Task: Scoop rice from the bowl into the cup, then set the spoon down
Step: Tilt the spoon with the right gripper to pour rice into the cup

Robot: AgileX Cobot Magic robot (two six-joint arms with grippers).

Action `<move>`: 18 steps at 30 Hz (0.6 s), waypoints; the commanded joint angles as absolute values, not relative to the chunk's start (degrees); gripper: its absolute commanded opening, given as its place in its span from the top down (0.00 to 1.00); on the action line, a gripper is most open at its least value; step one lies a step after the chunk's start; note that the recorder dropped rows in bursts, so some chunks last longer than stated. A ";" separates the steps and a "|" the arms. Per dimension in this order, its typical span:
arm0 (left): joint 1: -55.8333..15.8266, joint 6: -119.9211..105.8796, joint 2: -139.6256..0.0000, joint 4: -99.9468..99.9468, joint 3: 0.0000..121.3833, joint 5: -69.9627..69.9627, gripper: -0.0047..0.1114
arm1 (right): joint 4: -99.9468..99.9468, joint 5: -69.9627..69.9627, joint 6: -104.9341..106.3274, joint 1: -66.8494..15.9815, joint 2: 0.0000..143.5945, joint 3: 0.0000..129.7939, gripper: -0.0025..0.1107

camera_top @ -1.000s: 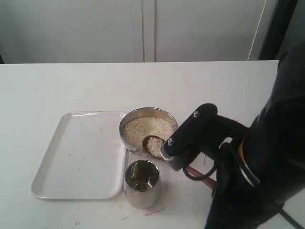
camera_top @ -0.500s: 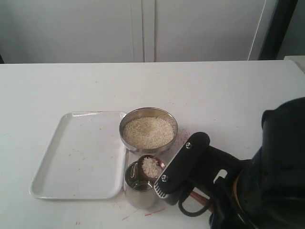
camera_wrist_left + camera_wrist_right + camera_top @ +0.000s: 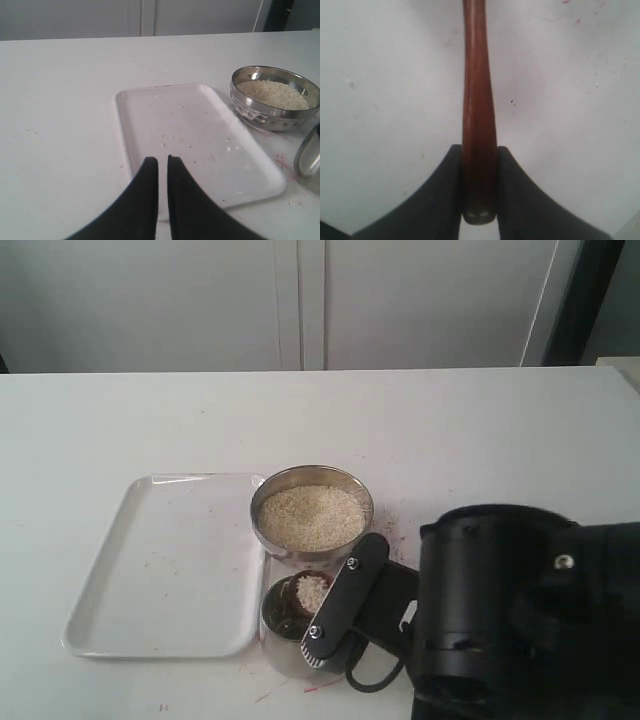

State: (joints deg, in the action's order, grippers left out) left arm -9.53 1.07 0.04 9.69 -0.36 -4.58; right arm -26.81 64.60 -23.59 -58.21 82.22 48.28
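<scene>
The steel bowl (image 3: 283,485) holds a level bed of rice (image 3: 312,516) in the middle of the table. Just in front of it stands the steel cup (image 3: 282,628), partly covered by my right arm. The spoon's (image 3: 312,592) oval head sits over the cup's mouth with a small heap of rice in it. My right gripper (image 3: 479,152) is shut on the spoon's reddish-brown handle (image 3: 477,90) near its end. My left gripper (image 3: 159,160) hovers short of the white tray's near edge, slightly open with nothing between its fingers. It does not show in the exterior view.
A white rectangular tray (image 3: 160,570) lies left of the bowl and cup, with specks on it. In the left wrist view the bowl (image 3: 265,116) and the cup's side (image 3: 309,159) sit to the right of the tray (image 3: 190,130). My right arm's black bulk fills the lower right.
My right arm carried the rice-loaded spoon from the bowl's near rim to over the cup, and has swung closer to the camera. The left gripper has no earlier frame.
</scene>
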 commanded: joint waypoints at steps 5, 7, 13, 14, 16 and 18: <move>-9.81 1.06 0.00 10.13 0.00 -4.38 0.84 | -29.38 63.90 -24.67 -58.34 83.29 47.95 0.98; -9.81 1.06 0.00 10.13 0.00 -4.38 0.84 | -30.28 64.14 -24.67 -58.93 83.29 47.95 0.98; -9.81 1.06 0.00 10.13 0.00 -4.38 0.84 | -34.92 69.11 -27.22 -63.46 83.52 47.95 0.98; -9.81 1.06 0.00 10.13 0.00 -4.38 0.84 | -35.86 69.96 -27.52 -64.21 83.52 47.95 0.98; -9.81 1.06 0.00 10.13 0.00 -4.38 0.84 | -37.91 69.96 -29.26 -65.40 83.52 47.95 0.98; -9.81 1.06 0.00 10.13 0.00 -4.38 0.84 | -39.84 69.96 -30.18 -65.76 83.52 47.95 0.98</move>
State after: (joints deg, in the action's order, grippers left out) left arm -9.53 1.07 0.04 9.69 -0.36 -4.58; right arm -36.60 69.32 -28.39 -64.94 83.54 48.15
